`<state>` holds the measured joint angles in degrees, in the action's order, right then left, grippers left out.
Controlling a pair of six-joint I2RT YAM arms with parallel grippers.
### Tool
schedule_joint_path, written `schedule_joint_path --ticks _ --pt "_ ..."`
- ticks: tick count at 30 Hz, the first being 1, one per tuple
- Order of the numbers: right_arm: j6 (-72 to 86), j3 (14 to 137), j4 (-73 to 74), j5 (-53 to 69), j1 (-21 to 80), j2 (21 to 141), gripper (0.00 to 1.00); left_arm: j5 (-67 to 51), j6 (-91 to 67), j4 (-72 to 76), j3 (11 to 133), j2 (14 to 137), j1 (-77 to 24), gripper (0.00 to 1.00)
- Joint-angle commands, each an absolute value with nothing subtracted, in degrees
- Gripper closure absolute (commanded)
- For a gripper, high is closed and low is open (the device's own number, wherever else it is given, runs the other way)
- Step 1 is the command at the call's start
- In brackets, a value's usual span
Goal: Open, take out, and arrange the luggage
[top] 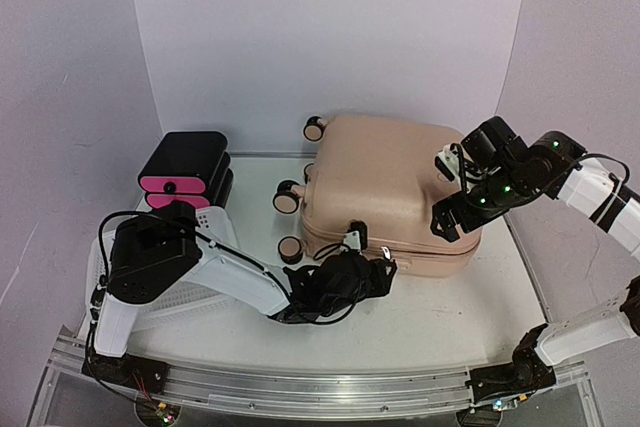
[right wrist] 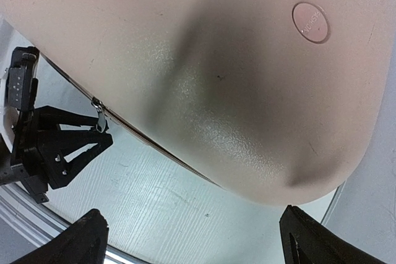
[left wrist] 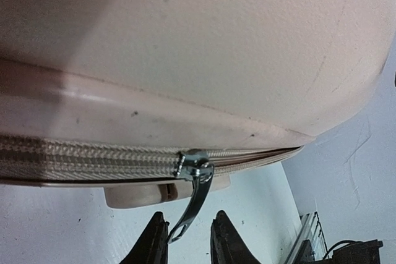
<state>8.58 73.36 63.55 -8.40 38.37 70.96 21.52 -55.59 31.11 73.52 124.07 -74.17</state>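
The luggage's (top: 385,182) zipper pull (left wrist: 193,199) was flanked — not yet pinched — by the narrow left fingers (left wrist: 153,243), the right fingers (right wrist: 74,243) spread wide.

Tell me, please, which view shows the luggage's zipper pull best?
The left wrist view: the zipper pull hangs large from the luggage seam, between the jaws of the left gripper. The right wrist view shows it small and distant; the top view barely resolves it.
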Motion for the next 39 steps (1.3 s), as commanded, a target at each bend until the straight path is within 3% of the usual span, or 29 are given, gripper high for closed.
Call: schedule_joint_path --ticks 1,13,26,32,39 --pt "8.44 73.39 61.63 -9.22 38.15 69.61 0.02 23.29 -55.79 35.79 73.25 123.13 -70.98 0.75" --pt "8.22 72.73 61.78 -9.92 38.15 68.99 0.02 24.09 -52.23 36.34 72.18 121.61 -70.41 1.00" --pt "-1.89 71.63 63.40 -14.30 38.72 69.34 0.02 29.21 -35.58 2.66 72.95 113.27 -71.47 1.00" --pt "-6.03 71.65 63.84 -15.96 39.54 69.78 0.02 14.02 -27.10 6.60 70.73 109.42 -71.34 1.00" --pt "-5.84 70.75 63.28 -15.18 40.47 69.96 0.02 0.80 -31.49 14.99 65.58 106.09 -68.61 1.00"
